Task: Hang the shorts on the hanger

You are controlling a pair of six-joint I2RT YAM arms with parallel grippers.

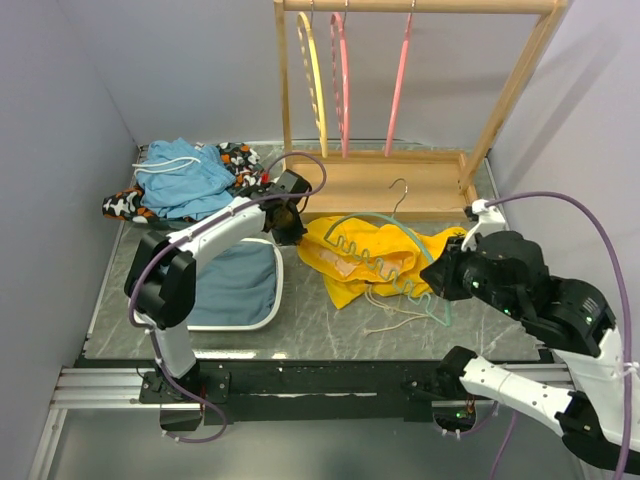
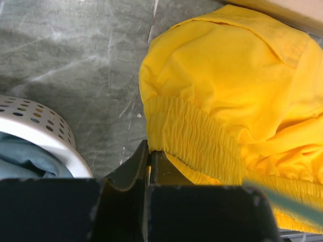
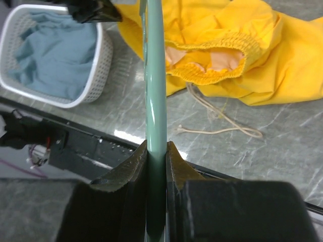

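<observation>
At the far left a white basket (image 1: 275, 290) of blue cloth stands on the bench (image 1: 330, 330). Just right of it, the left gripper (image 2: 150, 154) has its fingers nearly together, with a sliver of yellow between them. It appears to pinch the corner of the gathered waistband (image 2: 192, 141) of the shorts (image 2: 227, 80).

The shorts lie crumpled in the middle of the bench, with the waist opening facing the arms and the white drawstring (image 3: 222, 131) trailing loose in front.

They look light, limp and thin, so they will sag and fold wherever they are unsupported. The fabric may also be smooth enough to slide off a plastic arm. The elastic waistband is the thickest and firmest part, which makes it the sensible place to hold. A pinch at the hem would likely just bunch the cloth.

The hanger (image 3: 155, 91) rests across the shorts and reads as stiff, slim and light. Its lower end is clamped between the closed fingers of the right gripper (image 3: 156, 151) at the right.
</observation>
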